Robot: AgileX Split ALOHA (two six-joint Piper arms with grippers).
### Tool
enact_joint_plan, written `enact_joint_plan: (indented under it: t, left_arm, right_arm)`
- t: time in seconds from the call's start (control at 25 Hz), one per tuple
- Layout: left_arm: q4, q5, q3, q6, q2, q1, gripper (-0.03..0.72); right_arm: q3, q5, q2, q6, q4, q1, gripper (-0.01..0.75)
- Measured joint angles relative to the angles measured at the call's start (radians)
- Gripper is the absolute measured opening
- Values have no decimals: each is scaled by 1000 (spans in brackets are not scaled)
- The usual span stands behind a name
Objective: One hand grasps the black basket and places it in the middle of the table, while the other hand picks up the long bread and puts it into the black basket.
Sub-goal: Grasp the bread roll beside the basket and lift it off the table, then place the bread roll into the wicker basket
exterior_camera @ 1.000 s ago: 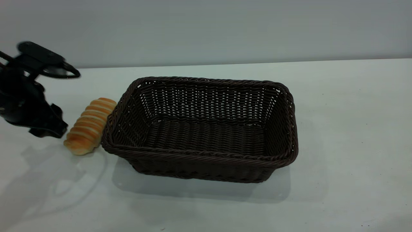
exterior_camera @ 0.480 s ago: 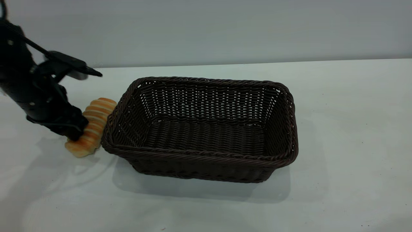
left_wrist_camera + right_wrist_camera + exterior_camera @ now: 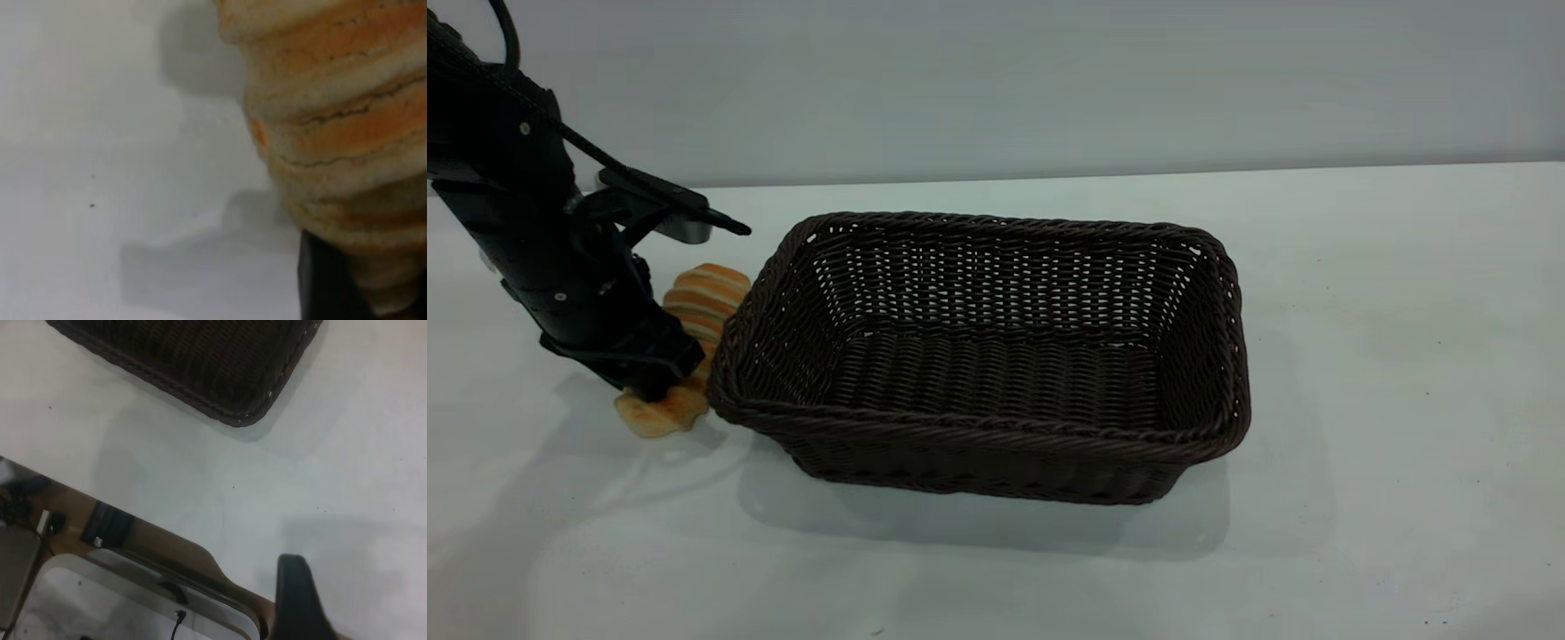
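Dark woven wicker basket (image 3: pixel 978 356) mid-surface (image 3: pixel 1360 373); my left claw (image 3: pixel 660 384) on striped golden loaf (image 3: pixel 704 298) beside it, grip state undeterminable.

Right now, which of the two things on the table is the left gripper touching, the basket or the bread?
The long bread: the left gripper is down on its near half, beside the black basket, which nothing holds.
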Motion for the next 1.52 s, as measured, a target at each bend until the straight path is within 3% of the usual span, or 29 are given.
enact_joint_plan:
  t: [0.16,0.24,0.76,0.88,1.2,1.52]
  left_arm:
    - [-28,20,-9,-4,0,0,118]
    - [-32,46,-23,-16,0,0,75]
    - [-22,419,-232,-146,-241,-5,60]
    - [-118,494,-288,-53,-295,-25,60]
    - [-600,633,-320,403,-297,-167,60]
    - [-684,640,-320,453,-207,-241,60]
  right_arm:
    - [0,0,0,0,0,0,498]
    - [0,0,0,0,0,0,498]
    - [0,0,0,0,0,0,498]
    - [0,0,0,0,0,0,498]
    - [0,0,0,0,0,0,498]
    - [0,0,0,0,0,0,497]
